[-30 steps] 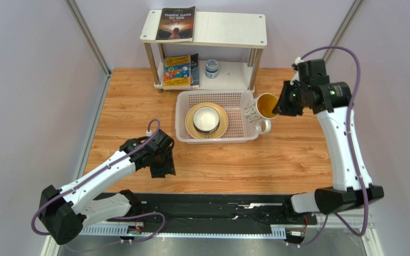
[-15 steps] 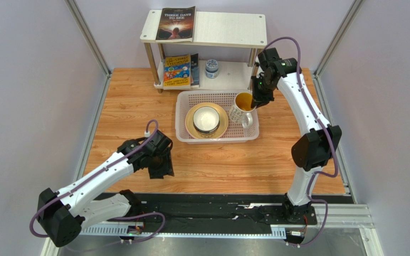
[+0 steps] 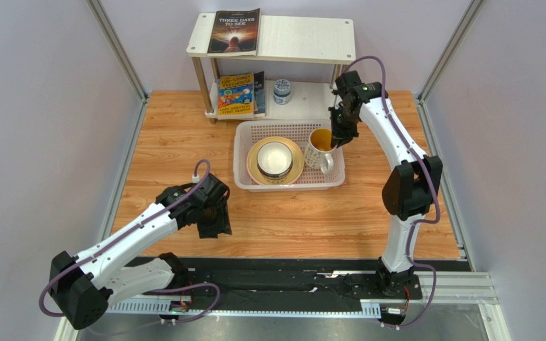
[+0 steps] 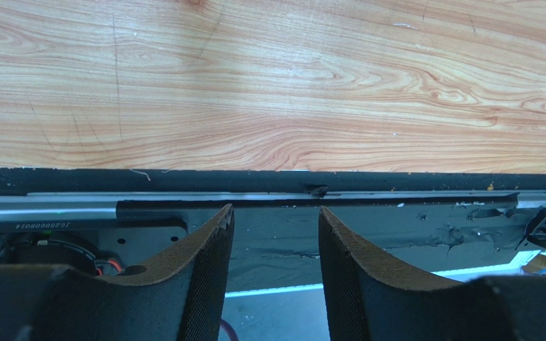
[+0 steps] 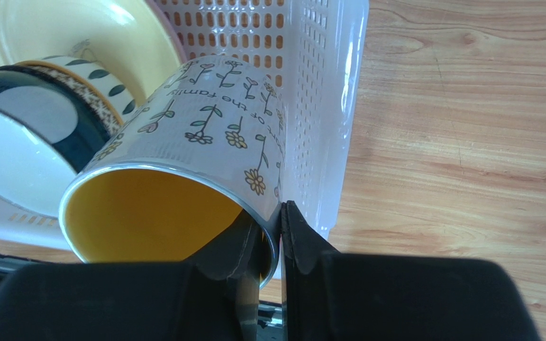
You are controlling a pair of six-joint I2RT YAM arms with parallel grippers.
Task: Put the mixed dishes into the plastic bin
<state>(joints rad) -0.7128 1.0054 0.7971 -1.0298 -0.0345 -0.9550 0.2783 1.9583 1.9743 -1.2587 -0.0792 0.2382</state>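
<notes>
Your right fingers [image 5: 298,238] pinch the mug [image 5: 204,135] rim, mug tilted inside the right end of the bin [image 5: 318,106], beside the stacked bowl [image 3: 275,159]. Your left fingers [image 4: 208,263] are apart, empty, above the desk [image 4: 269,85].

The mug [image 5: 204,135] looks glossy ceramic, the bin [image 5: 326,106] perforated plastic, the table [image 5: 468,142] matt wood-grain.

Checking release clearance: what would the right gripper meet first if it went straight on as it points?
Probably the mesh floor of the plastic bin: the right gripper points down into it, pinching the rim of the mug. Depth unclear.
</notes>
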